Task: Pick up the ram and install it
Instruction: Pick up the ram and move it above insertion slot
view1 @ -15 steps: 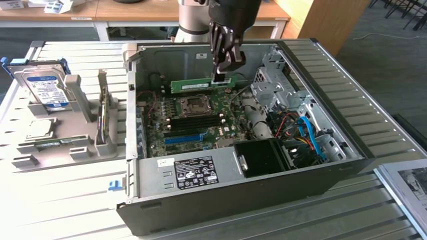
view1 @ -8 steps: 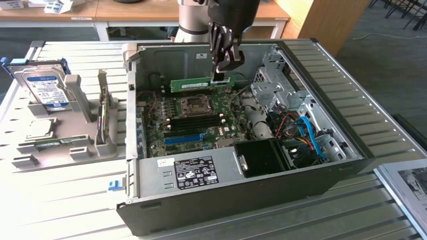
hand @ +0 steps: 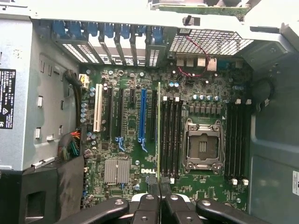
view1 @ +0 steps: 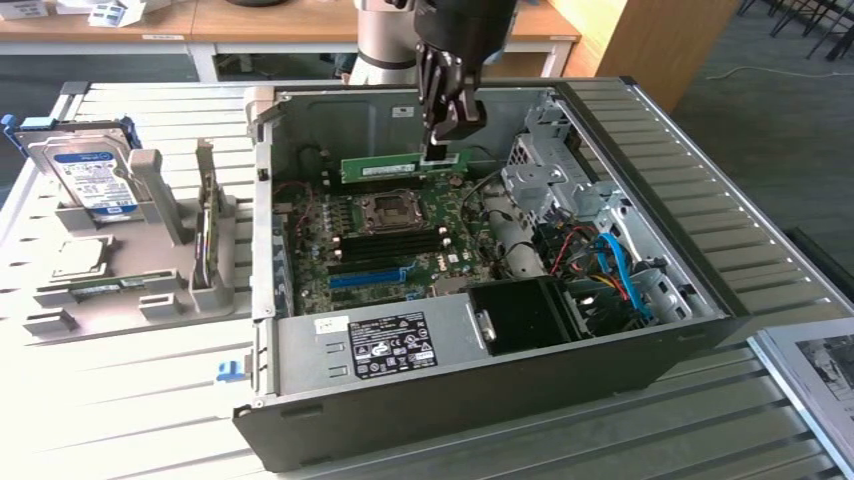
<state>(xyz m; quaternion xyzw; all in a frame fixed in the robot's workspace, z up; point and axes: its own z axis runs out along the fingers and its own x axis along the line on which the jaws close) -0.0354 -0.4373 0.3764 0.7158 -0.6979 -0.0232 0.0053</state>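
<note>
A pale slatted table (view1: 134, 420) carries an open computer case (view1: 441, 400), lying on its side across the middle. Just beside it, toward the exterior view's left, stands a grey moulded rack (view1: 147, 290). A small blue piece (view1: 226, 372), perhaps a clip, lies near the case's corner; a printed sheet (view1: 814, 365) lies at the right edge

Ram (view1: 398, 168): long thin green board, white label near middle. Pinched at one end, on exterior view's right, between claw (view1: 438, 152) tips. Stands on edge, long side level, above motherboard (view1: 400, 240) inside open computer case (view1: 467, 400), toward its far wall. Wrist view: ram (hand: 159, 130) edge-on, parallel to black memory slots (hand: 170, 135), just beside them.
</note>
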